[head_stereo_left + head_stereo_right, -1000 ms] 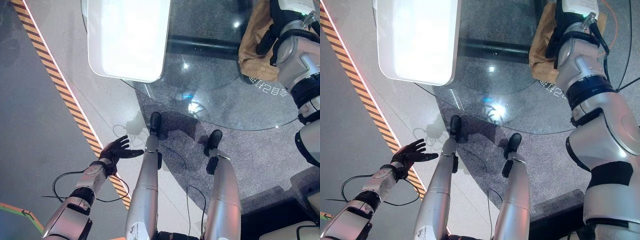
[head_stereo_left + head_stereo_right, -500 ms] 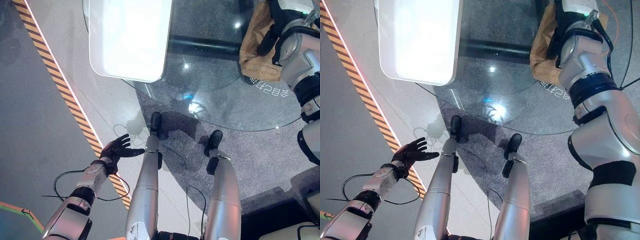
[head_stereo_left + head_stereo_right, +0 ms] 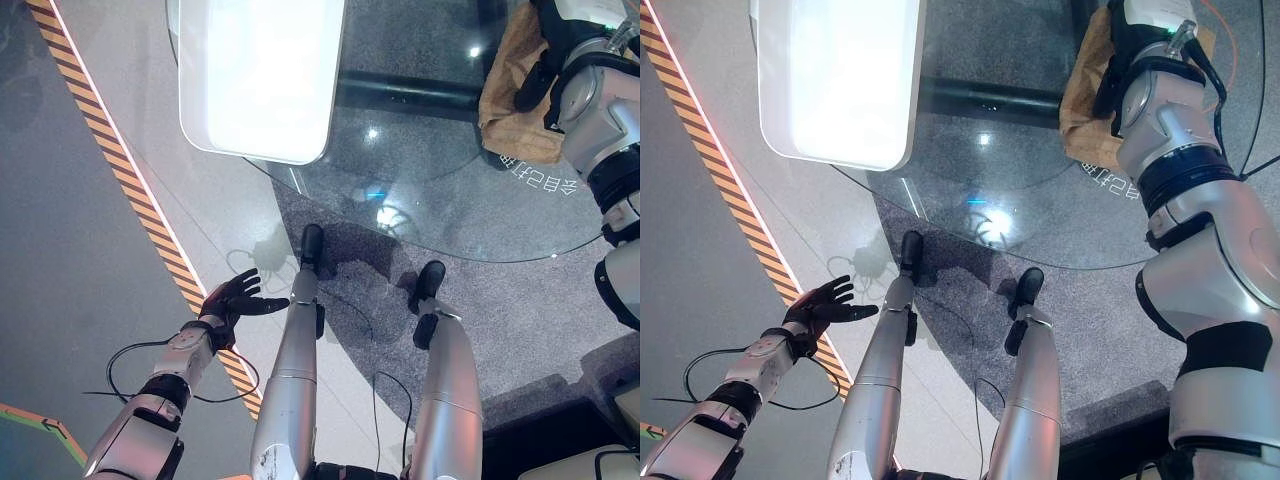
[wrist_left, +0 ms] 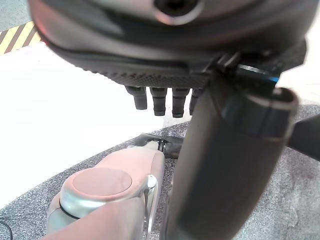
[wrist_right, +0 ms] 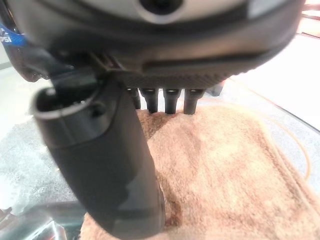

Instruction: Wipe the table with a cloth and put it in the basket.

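Note:
A tan cloth (image 3: 512, 105) lies bunched on the round glass table (image 3: 440, 215) at its far right. My right hand (image 3: 1112, 80) rests on top of the cloth. In the right wrist view its fingers (image 5: 170, 100) reach out straight over the tan cloth (image 5: 230, 170), the thumb in front of them, so the hand is open. My left hand (image 3: 235, 298) hangs low at the left over the floor, open with fingers spread and nothing in it. A bright white rectangular container (image 3: 258, 75) with rounded corners stands on the table's far left part.
A yellow-and-black striped line (image 3: 130, 185) runs diagonally across the grey floor to the left of the table. Printed marks (image 3: 535, 180) sit on the glass just in front of the cloth. The table's front rim curves across the middle of the view.
The camera view is almost unchanged. Both hands and the cloth keep their places.

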